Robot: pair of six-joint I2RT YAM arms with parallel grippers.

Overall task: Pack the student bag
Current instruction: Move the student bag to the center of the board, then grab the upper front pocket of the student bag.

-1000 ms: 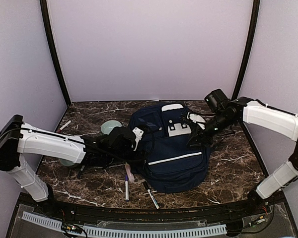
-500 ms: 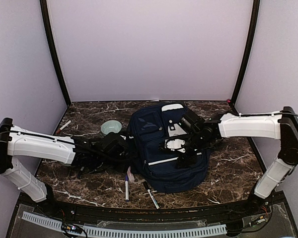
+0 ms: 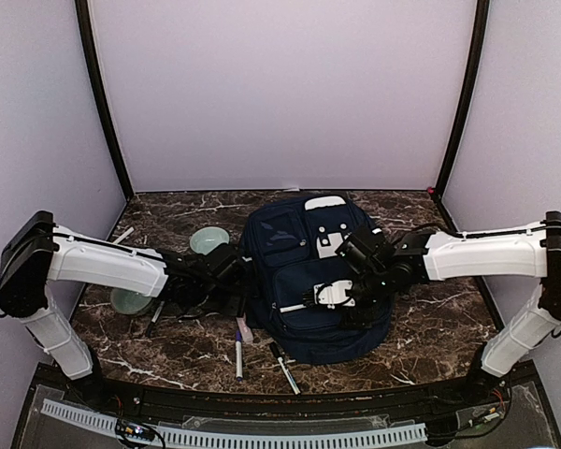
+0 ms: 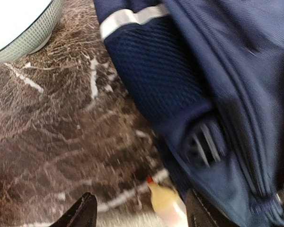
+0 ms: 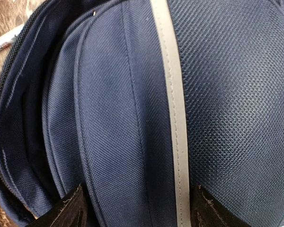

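The student bag (image 3: pixel 309 253), navy blue with white stripes, lies flat in the middle of the table. My left gripper (image 3: pixel 241 288) is low at the bag's left edge. In the left wrist view it (image 4: pixel 142 218) is open and empty, with the bag's side (image 4: pixel 203 71) to its right and a small yellow-pink bottle with a red tip (image 4: pixel 166 206) between the fingertips on the table. My right gripper (image 3: pixel 343 309) sits on the bag's lower front. In the right wrist view it (image 5: pixel 139 213) is open, straddling a fold of navy fabric and a white stripe (image 5: pixel 173 94).
A pale green bowl (image 3: pixel 208 240) stands left of the bag and shows in the left wrist view (image 4: pixel 19 23). A second bowl (image 3: pixel 129 301) lies under my left arm. Two pens (image 3: pixel 238 354) (image 3: pixel 284 368) lie in front of the bag. A white marker (image 3: pixel 122 236) lies at far left.
My right gripper has come from the bag's upper right down onto its lower front. My left gripper has drawn back off the bag to its left edge.
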